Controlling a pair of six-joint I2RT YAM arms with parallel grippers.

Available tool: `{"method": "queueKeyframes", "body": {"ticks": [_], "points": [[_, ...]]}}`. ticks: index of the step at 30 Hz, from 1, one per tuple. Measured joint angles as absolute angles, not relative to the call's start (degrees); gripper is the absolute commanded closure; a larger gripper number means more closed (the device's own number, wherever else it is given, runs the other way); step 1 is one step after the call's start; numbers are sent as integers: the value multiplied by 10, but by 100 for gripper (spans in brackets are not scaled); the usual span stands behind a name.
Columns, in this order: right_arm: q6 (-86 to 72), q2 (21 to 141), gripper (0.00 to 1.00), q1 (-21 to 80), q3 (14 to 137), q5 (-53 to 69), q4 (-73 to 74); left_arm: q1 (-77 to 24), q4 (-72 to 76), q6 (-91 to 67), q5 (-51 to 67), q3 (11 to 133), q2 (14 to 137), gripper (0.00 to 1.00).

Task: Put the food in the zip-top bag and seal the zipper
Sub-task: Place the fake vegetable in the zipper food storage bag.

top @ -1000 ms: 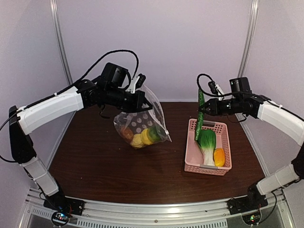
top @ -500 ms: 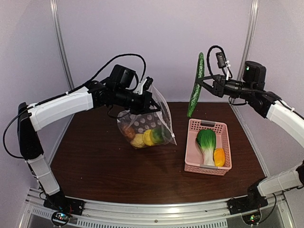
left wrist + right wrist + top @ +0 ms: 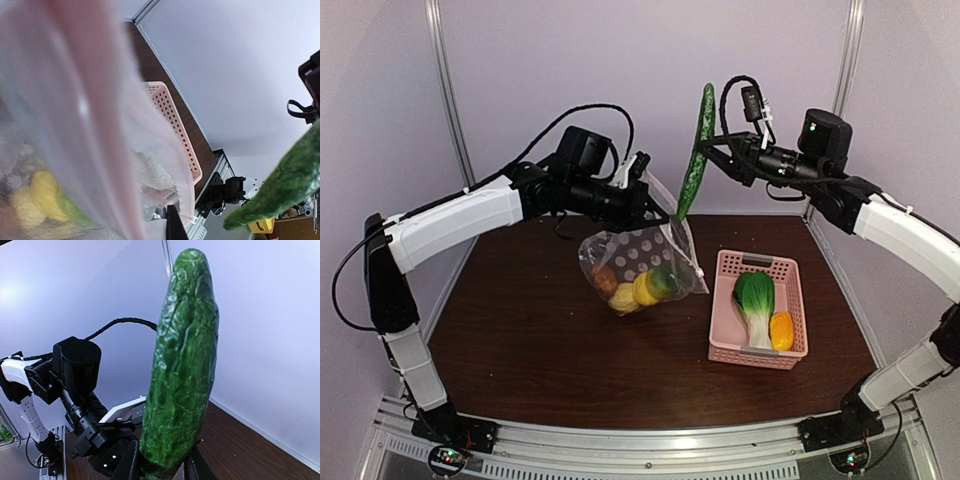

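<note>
My left gripper is shut on the top edge of the clear dotted zip-top bag, which hangs above the table. Yellow lemons, a green piece and an orange piece lie in the bag's bottom. My right gripper is shut on the upper part of the long green vegetable, whose lower tip hangs just above the bag's raised edge. In the right wrist view the vegetable stands between my fingers. In the left wrist view the bag fills the left half of the frame, with the vegetable at the right. I cannot make out the zipper.
A pink perforated basket stands on the brown table at the right. It holds a green-white bok choy and an orange-yellow piece. Pale lavender walls and metal posts close in the back and sides.
My right gripper lifted the green vegetable out of the basket and carried it up and left to the bag. My left gripper moved the hanging bag a little to the right.
</note>
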State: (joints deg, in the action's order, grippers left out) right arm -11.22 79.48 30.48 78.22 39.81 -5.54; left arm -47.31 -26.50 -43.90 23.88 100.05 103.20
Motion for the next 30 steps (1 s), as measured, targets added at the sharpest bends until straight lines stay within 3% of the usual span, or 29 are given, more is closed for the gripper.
{"method": "queueKeyframes", "body": {"ticks": [18,26,30], "points": [[74,835,98,343,773,290,-61,-473,-280,-441,247,1038,1032,100],[120,828,49,357,734,303,-27,-473,-278,-450,246,1041,1031,100],[114,812,38,356,734,313,13,-470,-275,-452,244,1040,1031,100]]}}
